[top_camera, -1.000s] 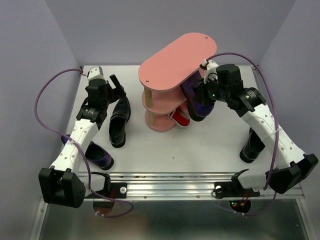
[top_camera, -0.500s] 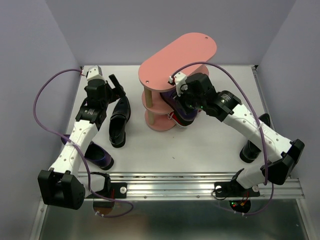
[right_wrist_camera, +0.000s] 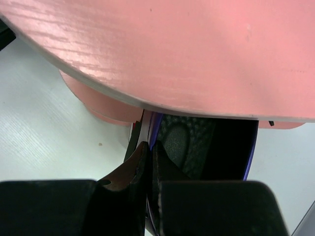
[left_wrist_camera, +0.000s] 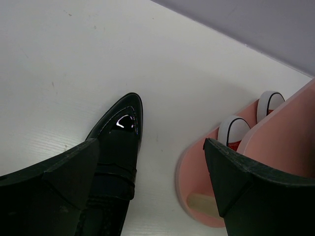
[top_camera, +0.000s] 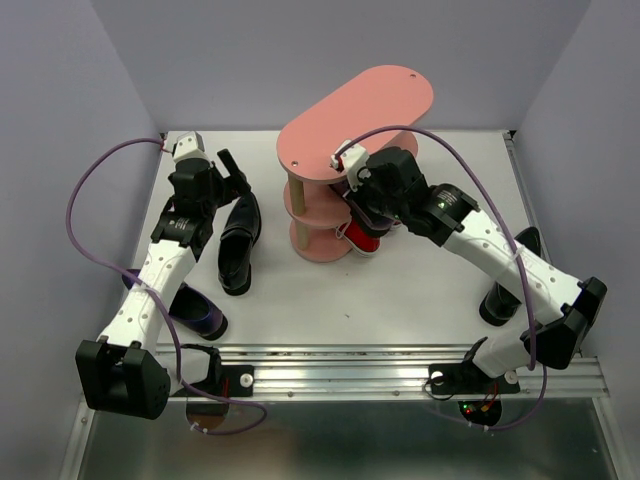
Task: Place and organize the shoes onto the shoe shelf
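Your right claw [right_wrist_camera: 147, 160] is pinching shut on the side wall of one purple shoe [right_wrist_camera: 189, 140], with one finger inside the opening and one outside. It is holding that shoe tucked under the top board [right_wrist_camera: 172, 44] of the shoe shelf [top_camera: 355, 120], on the shelf's 5 o'clock side in the top view. Can't tell whether the sole is resting on the middle board. The shelf is standing mid-bench [top_camera: 400, 290], pushed a bit toward 12 o'clock. The red sneakers [top_camera: 362, 240] are sitting side by side on the bottom board, and the left wrist view is showing their white toe caps poking out past the board above.

Your left claw [top_camera: 235, 175] is hanging wide open at the bench's 10 o'clock and is gripping nothing. A black loafer [top_camera: 238, 248] is lying on the bench right below it, framed between the two fingers in the left wrist view. That loafer is lying at the shelf's 9 o'clock, near it but not touching.

A second purple shoe [top_camera: 197, 313] is lying at the bench's 7 o'clock, just beside your left arm. A second black loafer [top_camera: 503, 295] is sitting at 4 o'clock near the bench edge, partly hidden behind your right arm.
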Robot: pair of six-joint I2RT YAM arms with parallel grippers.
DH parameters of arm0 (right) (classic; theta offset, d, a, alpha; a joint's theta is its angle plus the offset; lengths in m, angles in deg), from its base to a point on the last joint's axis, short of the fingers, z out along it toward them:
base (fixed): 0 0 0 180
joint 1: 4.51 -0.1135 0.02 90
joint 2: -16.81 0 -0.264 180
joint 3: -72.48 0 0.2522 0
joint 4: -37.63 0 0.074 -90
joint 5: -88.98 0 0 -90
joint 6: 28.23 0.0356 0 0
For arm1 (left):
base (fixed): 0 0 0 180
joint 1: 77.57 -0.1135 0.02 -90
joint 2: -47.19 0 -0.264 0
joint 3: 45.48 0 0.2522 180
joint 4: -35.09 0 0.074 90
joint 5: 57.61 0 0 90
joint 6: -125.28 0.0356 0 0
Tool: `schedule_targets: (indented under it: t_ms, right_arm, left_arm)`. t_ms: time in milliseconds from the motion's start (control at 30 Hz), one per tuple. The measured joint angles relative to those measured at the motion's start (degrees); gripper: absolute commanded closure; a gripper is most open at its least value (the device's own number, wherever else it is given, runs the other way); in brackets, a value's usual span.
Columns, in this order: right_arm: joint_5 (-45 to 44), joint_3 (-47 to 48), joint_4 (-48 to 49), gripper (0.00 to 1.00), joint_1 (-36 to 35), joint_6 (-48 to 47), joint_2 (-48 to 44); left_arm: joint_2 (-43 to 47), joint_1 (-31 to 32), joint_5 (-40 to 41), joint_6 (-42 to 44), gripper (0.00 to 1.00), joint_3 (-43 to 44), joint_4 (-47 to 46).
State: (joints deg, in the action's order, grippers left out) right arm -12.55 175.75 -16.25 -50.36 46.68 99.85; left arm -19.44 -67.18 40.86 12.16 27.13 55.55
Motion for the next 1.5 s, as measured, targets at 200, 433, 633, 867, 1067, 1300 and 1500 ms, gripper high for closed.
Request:
schedule_targets:
  t_ms: [200, 433, 633, 867, 1067, 1300, 1500]
  right_arm:
    - [0.00, -0.48, 2.47, 0.95, 0.00, -0.55, 0.00]
    - [-0.37, -2.60, 6.14, 0.68, 0.00, -0.44, 0.17]
    - [-0.96, -3.48, 11.08, 0.48, 0.00, 0.02, 0.02]
    - [-1.40, -4.31, 12.00, 0.04, 0.00, 2.16, -2.38]
    - [-2.67, -5.40, 12.37, 0.00, 0.00, 6.08, -7.17]
    - [-6.16, -9.62, 13.16, 0.00, 0.00, 11.10, -13.70]
    - [-6.69, -13.64, 12.92, 0.00, 0.00, 15.21, -16.92]
  left_arm:
    - [0.07, -0.02, 0.20, 0.00, 0.01, -0.02, 0.31]
    - [0.42, -0.02, 0.57, 0.00, 0.01, -0.09, 0.44]
    - [0.50, 0.00, 0.61, 0.00, 0.01, -0.35, 0.50]
    - [0.87, 0.00, 0.66, 0.00, 0.01, -0.35, 0.50]
    - [1.14, -0.02, 0.63, 0.02, 0.01, -0.37, 0.48]
    - [1.18, -0.02, 0.61, 0.02, 0.01, -1.11, 0.46]
    - [1.20, -0.02, 0.59, 0.04, 0.01, -1.25, 0.44]
